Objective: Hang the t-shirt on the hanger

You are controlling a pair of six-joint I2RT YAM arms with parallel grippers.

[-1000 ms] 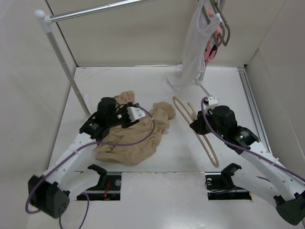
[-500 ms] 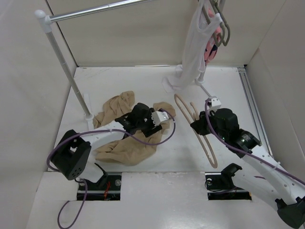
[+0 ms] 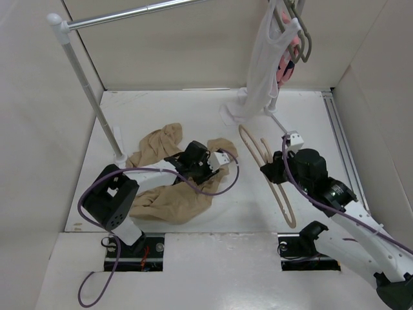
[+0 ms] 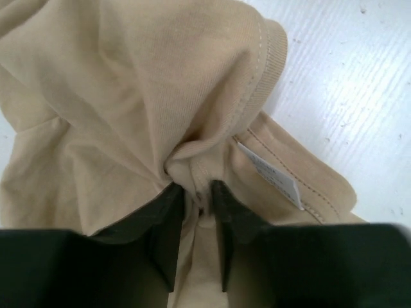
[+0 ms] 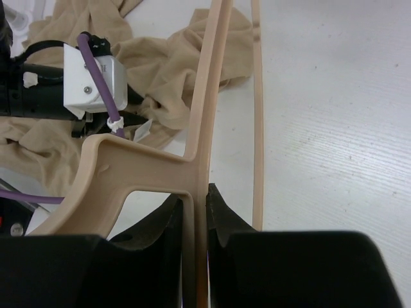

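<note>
The left gripper (image 4: 198, 192) has its jaws drawn close together on a bunched fold of the t-shirt (image 3: 161, 201), pinching the tan cloth just beside the ribbed neckband, with the white neck label (image 4: 277, 178) lying just to the right of the fingers. A second ago this gripper sat over the left, far part of the garment. It has since swung across to the shirt's right end, and the left arm now lies folded low over the cloth, its elbow by the near edge of the bench (image 3: 193, 110). With the arm gone from there, the bunched end near the clothes rail's upright pole (image 3: 90, 90) is uncovered. The t-shirt itself stays crumpled on the bench left of centre, between that pole and the hanger (image 3: 248, 143). The right gripper (image 5: 194, 212) is clamped on one slim arm of the pale hanger, as before. The hanger runs from the gripper away across the bench, its far curved end just beside the shirt's right edge. Hanger and right gripper have barely moved over the last second. Beyond them, a white sleeveless top (image 3: 261, 64) hangs from a grey hanger (image 3: 303, 39) at the back, a pink garment (image 3: 284, 68) behind it.
</note>
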